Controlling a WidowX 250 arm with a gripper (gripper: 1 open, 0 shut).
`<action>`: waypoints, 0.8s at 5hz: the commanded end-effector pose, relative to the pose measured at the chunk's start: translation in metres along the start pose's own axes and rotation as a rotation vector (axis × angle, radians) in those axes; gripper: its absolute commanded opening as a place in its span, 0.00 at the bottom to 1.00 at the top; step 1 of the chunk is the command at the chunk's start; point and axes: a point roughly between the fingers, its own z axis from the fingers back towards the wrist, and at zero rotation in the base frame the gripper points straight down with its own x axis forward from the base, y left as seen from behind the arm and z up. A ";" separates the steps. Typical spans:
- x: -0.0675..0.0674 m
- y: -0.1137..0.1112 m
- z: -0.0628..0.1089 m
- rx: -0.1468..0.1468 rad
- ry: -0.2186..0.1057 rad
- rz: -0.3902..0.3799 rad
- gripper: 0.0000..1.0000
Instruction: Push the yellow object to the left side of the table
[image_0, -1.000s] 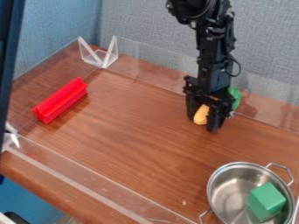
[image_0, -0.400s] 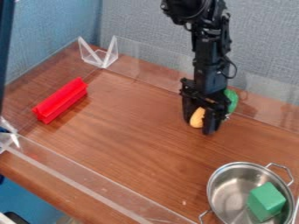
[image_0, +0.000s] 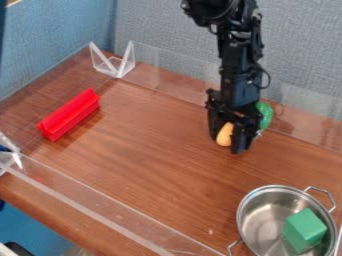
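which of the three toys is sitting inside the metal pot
The green cube, in the steel pot at bottom right. The red block and the yellow corn lie on the table.

The surface (image_0: 147, 150) was a reddish-brown wood grain with a polished sheen, edged by clear walls (image_0: 114, 62). The yellow object (image_0: 229, 131) showed yellow between the fingers of the black claw (image_0: 231, 137), with a green end (image_0: 266, 113) behind it. A block (image_0: 70, 114) was bright red. A pot (image_0: 274, 220) was shiny silver metal, and the cube (image_0: 305, 231) inside it was green. The backdrop (image_0: 160, 25) was grey-blue.
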 end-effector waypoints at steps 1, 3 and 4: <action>0.001 0.002 0.034 0.033 -0.083 -0.008 0.00; -0.019 0.013 0.064 0.068 -0.117 0.047 0.00; -0.035 0.035 0.073 0.078 -0.112 0.115 0.00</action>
